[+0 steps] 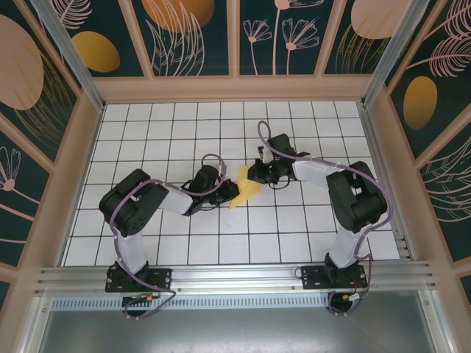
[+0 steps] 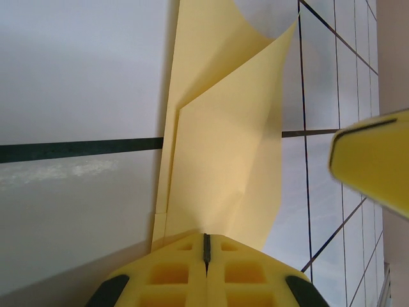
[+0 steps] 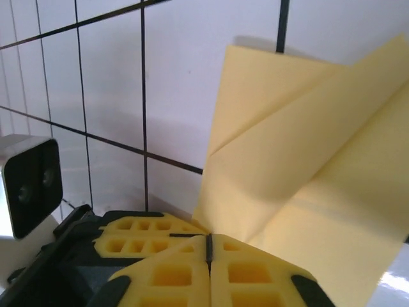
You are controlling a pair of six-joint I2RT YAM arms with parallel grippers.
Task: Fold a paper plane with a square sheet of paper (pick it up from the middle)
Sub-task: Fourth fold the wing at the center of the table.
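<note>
Left wrist: left tool [image 2: 206,242] grasping the square sheet of paper [image 2: 223,141], right tool [image 3: 209,244] clenched beside it.

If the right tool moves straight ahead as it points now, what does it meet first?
Probably the yellow paper, standing at the shut right tool. The left tool lies close beside that line; depth is unclear.

We lose the creased pale-yellow paper sheet [image 3: 307,160] off the right edge; yellow lattice fingertips [image 3: 255,281] hide its corner.
</note>
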